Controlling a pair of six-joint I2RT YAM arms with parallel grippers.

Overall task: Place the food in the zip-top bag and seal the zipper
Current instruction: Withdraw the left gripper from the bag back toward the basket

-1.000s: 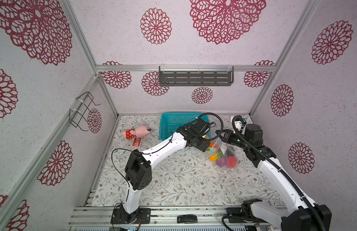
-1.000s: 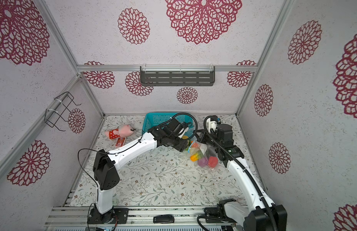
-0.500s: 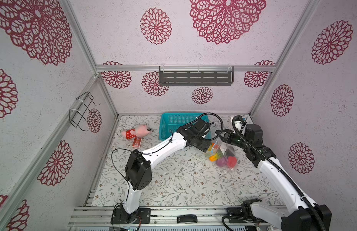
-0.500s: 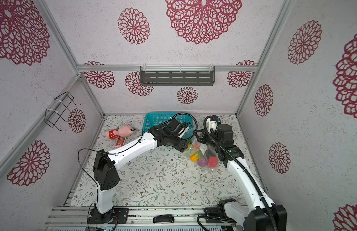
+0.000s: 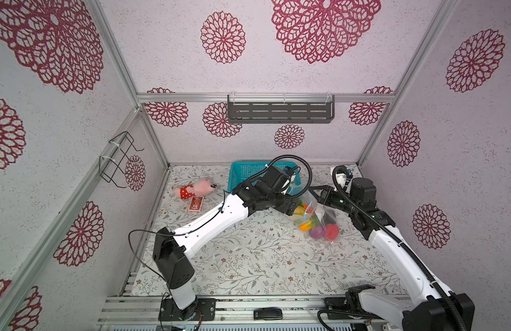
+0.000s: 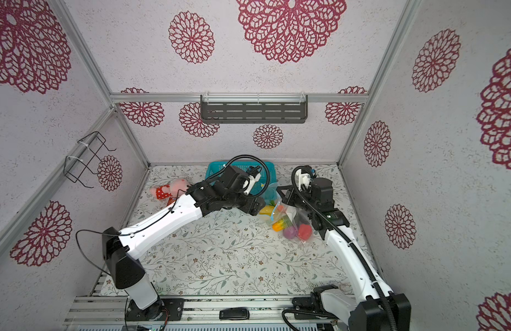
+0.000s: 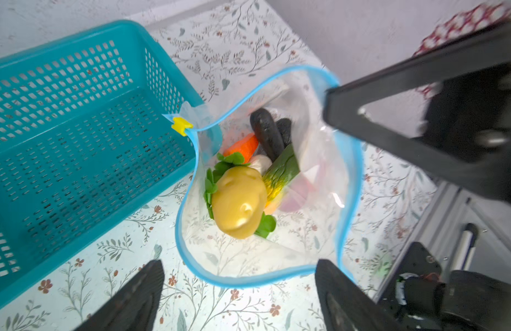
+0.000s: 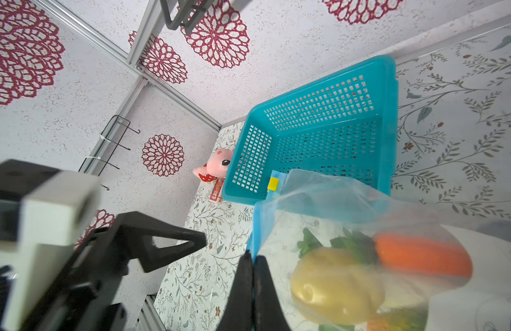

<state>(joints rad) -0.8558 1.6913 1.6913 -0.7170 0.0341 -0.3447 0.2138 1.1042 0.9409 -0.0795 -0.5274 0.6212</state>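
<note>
1. The zip-top bag (image 5: 317, 220) lies on the right half of the desk (image 5: 262, 258), nearer its rear edge, with its mouth raised and gaping.
2. The teal basket (image 5: 240, 174) stands at the middle of the rear edge, just beside the bag's mouth.
3. The left fingers (image 7: 142, 289) are spread wide above the mouth and grip nothing.
4. The right fingers (image 8: 244, 289) are pressed together on the bag's rim, pinching the blue strip.
5. The plush toy (image 5: 195, 189) lies near the left rear corner, with a red box (image 5: 196, 204) just in front of it.
6. The food is inside the bag. The yellow potato (image 7: 238, 200) lies on the green leaves (image 7: 214, 183), by the carrot (image 7: 242, 144), the eggplant (image 7: 267, 131) and the corn (image 7: 280, 174). The red pepper (image 5: 331, 231) and the purple onion (image 5: 317, 232) lie at the bottom.
7. The zipper (image 7: 188, 258) stands open in a loop, its yellow slider (image 7: 181, 126) at the end next to the basket.
</note>
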